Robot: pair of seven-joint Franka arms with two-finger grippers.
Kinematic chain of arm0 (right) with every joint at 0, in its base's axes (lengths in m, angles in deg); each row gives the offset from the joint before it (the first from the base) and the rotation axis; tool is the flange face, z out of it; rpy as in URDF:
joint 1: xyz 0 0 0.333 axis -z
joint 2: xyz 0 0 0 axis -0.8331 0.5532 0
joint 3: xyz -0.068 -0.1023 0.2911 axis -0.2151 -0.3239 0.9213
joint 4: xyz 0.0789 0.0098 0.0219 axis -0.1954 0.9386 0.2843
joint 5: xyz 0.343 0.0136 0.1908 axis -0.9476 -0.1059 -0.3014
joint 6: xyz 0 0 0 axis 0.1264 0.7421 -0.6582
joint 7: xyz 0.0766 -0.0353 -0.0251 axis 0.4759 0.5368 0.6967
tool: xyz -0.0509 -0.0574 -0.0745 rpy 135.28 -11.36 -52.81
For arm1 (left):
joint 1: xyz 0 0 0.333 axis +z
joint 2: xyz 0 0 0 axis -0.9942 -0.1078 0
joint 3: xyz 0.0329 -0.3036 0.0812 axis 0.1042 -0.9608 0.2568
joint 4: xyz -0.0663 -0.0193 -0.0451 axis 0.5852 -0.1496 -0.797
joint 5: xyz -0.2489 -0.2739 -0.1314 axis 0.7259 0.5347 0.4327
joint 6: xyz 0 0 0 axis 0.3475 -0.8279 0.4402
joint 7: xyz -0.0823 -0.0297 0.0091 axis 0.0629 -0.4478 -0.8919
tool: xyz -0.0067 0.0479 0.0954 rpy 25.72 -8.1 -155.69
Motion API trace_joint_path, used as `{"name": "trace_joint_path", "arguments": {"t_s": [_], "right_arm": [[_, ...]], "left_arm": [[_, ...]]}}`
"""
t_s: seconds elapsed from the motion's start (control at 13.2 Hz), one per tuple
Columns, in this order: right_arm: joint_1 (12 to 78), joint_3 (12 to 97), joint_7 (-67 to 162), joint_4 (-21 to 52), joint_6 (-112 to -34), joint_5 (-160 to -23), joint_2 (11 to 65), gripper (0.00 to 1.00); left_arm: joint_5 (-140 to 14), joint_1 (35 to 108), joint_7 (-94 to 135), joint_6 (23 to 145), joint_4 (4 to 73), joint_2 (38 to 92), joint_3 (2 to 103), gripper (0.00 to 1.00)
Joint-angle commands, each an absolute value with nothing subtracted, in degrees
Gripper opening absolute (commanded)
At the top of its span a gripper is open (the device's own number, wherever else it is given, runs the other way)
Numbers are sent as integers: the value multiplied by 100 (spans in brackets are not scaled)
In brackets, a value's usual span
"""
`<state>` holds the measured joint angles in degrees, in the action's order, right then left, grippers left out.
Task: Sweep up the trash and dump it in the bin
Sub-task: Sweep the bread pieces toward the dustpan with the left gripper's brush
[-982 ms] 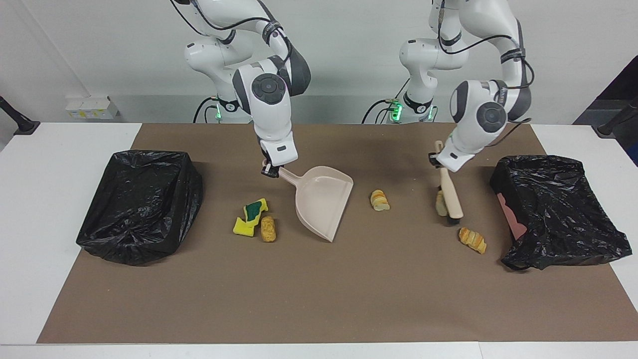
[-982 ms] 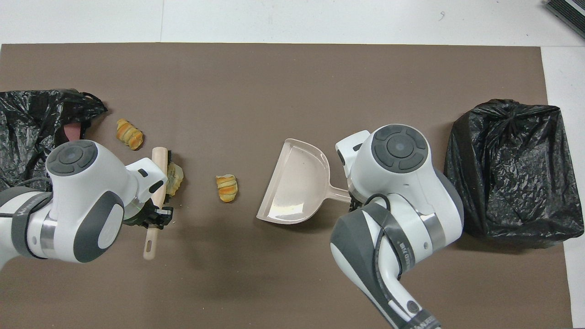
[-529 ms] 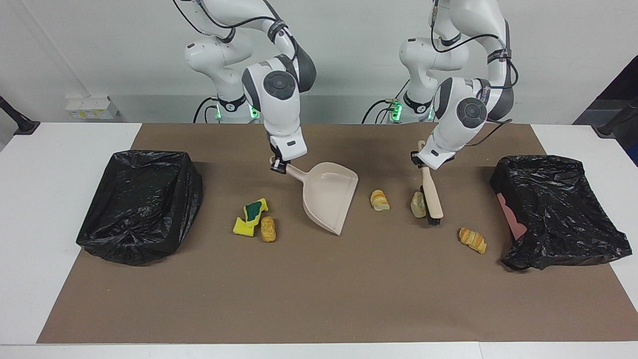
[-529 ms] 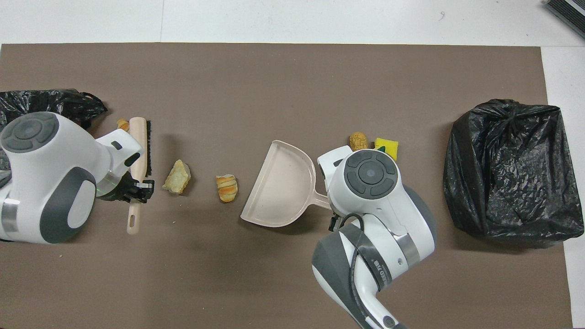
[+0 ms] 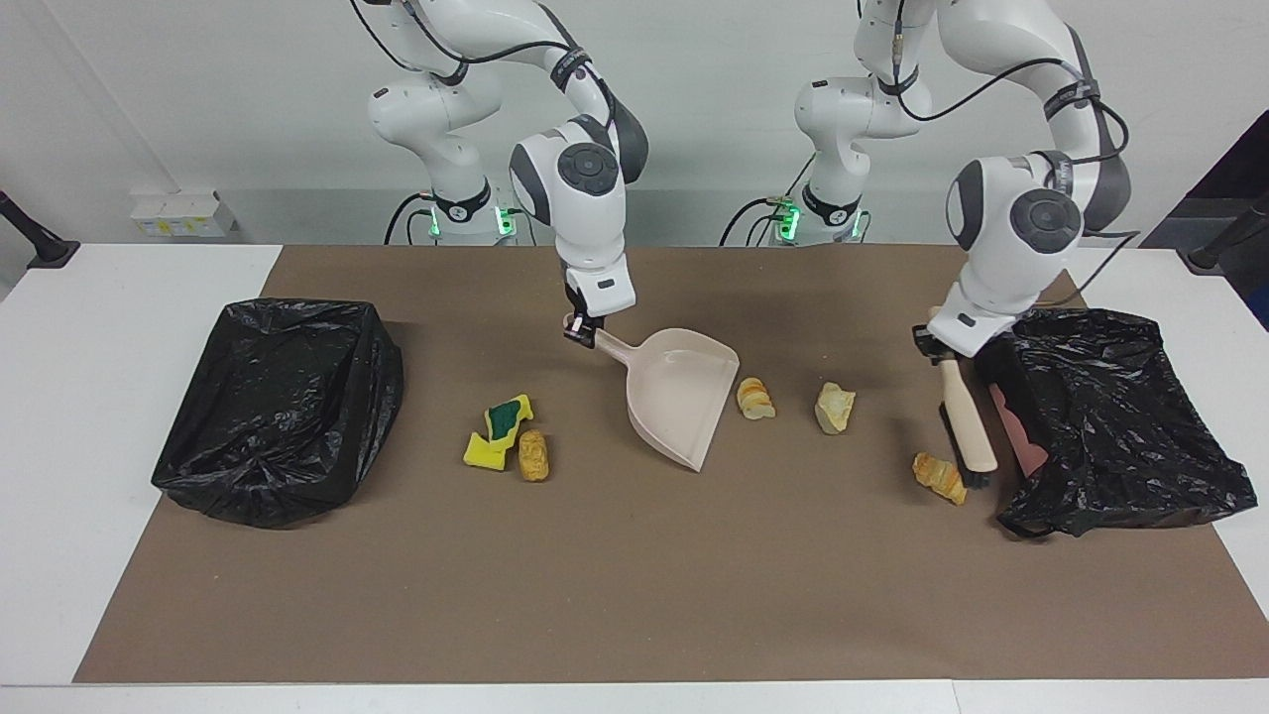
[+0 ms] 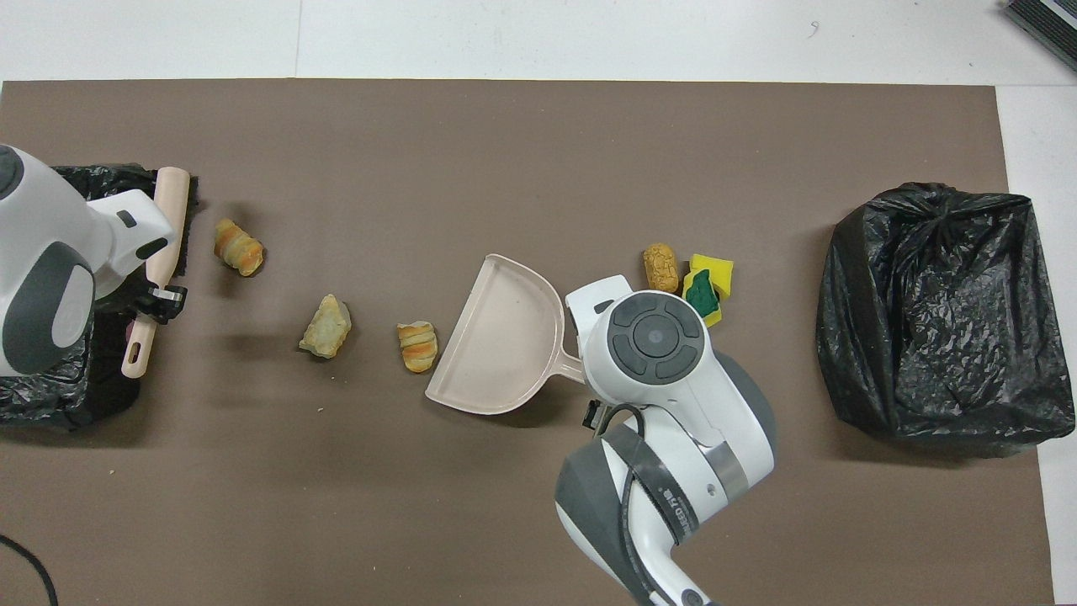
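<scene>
From across the table, my right gripper point(image 5: 580, 330) was pinching the dustpan point(image 5: 684, 392) by its handle, its mouth just short of a striped bread piece point(image 5: 755, 398). My left gripper point(image 5: 937, 342) was clamped on the brush point(image 5: 967, 421), beside the bin bag point(image 5: 1110, 416) at the left arm's end, bristles by a golden bread piece point(image 5: 939, 476).

From overhead, a pale scrap point(image 6: 326, 326) lay between those breads; sponge chunks point(image 6: 707, 286) and a brown lump point(image 6: 660, 266) lay near the other bin bag point(image 6: 942, 311).
</scene>
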<state>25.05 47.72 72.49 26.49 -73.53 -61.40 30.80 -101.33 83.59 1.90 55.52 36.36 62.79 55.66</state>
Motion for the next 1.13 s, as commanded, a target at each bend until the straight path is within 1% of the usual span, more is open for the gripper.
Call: {"name": "trace_joint_path", "arguments": {"t_s": [0.0, 0.08, 0.23, 0.45, 0.53, 0.76, 1.06], "right_arm": [[2408, 4788, 7031, 2662, -7523, -6250, 3237, 0], [2407, 4788, 6996, 2653, -7523, -6250, 3246, 0], [2407, 4788, 6935, 2661, -7514, -6250, 3237, 0], [2407, 4797, 6908, 2661, -7514, -6250, 3237, 0], [2407, 4788, 6908, 2662, -7514, -6250, 3237, 0], [2407, 4788, 6899, 2662, -7505, -6250, 3237, 0], [2407, 4788, 6908, 2661, -7505, -6250, 3237, 0]], "left_arm": [[-10210, 8469, -59, 5538, 3375, 5850, 5502, 0], [-10157, 8478, -235, 5468, 3559, 5903, 5476, 0], [-9964, 8329, -324, 5459, 4121, 6201, 5441, 0], [-9780, 7715, -246, 5458, 5009, 6746, 5441, 0], [-9396, 7513, -115, 5467, 5124, 6808, 5458, 0], [-8920, 6942, 482, 5485, 5239, 6905, 5450, 0], [-7655, 6256, 1159, 5764, 5222, 6897, 5450, 0]]}}
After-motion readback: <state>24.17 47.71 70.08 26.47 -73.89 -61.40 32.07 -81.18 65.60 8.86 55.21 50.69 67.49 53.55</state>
